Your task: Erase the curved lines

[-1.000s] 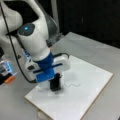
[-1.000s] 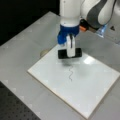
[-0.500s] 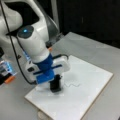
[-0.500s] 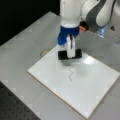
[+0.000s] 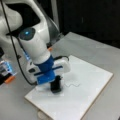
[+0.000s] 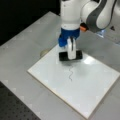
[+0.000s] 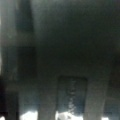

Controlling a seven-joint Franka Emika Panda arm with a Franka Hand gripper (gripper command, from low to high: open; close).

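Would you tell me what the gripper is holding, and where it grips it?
The gripper holds the black eraser block across its middle.

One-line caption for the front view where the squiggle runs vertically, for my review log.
Gripper shut on the black eraser holds it over the white board beside the curve lines.

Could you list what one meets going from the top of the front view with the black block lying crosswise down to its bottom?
Gripper clamping the black eraser → wavy pen line → near edge of the white board → grey table.
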